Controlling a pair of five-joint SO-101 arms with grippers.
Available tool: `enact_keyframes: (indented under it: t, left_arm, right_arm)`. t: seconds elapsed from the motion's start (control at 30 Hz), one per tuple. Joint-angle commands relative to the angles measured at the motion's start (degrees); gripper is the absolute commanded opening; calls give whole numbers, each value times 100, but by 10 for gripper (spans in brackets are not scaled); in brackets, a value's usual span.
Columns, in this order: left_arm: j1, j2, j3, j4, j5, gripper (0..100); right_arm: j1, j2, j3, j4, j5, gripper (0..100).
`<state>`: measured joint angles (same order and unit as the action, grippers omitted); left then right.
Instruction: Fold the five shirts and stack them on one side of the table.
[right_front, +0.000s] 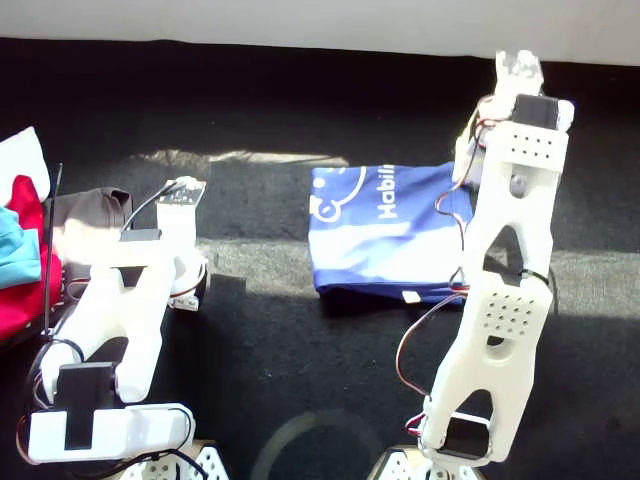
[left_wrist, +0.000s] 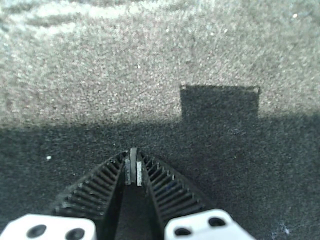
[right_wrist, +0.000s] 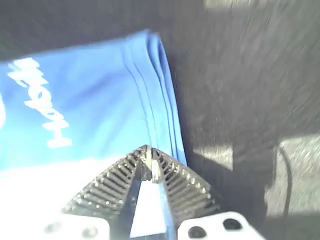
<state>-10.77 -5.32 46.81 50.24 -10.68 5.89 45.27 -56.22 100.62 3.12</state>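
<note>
Blue cotton, folded into a neat rectangle with white print on its top face, is the blue shirt (right_front: 385, 230), lying flat a little right of the middle of the dark, fabric-covered surface (right_front: 300, 380). Its stacked, doubled edges show along the side facing the right arm (right_front: 505, 290). The right hand (right_wrist: 148, 162) hangs over that side of the shirt, close to the folded edge. Its ribbed black jaws are pressed together at the tips, and I can see no cloth caught between them. That arm stands tall and stretched out toward the far side of the surface, with red and black wires looping along it. Well away at the left edge sits a pile of loose shirts (right_front: 30, 205), still crumpled: red in the middle, a teal one against it, white behind, and a dark brown one (right_front: 85, 210) slumped toward the left arm (right_front: 120, 320). That arm is bent low just beside the pile. The left hand (left_wrist: 133, 167) points down at bare surface, its jaws closed tip to tip on nothing. Sunlight falls in a bright band across the surface ahead of it, broken by a square-cornered shadow.
</note>
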Motion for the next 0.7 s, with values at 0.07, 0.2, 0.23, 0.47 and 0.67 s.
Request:
enact_keyframes:
  t: [0.07,0.2,0.23,0.47,0.67]
  left_arm:
    - [-57,-4,13,-123,-35,9]
    - [-57,-4,13,-123,-35,9]
    - [-57,-4,13,-123,-35,9]
    - [-57,-4,13,-123,-35,9]
    - [-57,-4,13,-123,-35,9]
  right_arm:
    - [-13,-1534,2185,22,519,8]
    - [-40,-2914,3741,-207,870,8]
    - [-31,-3266,4207,-374,941,8]
    - [-110,-5200,7521,-2475,1231,8]
    - [-558,-5930,9130,-4057,1196,9]
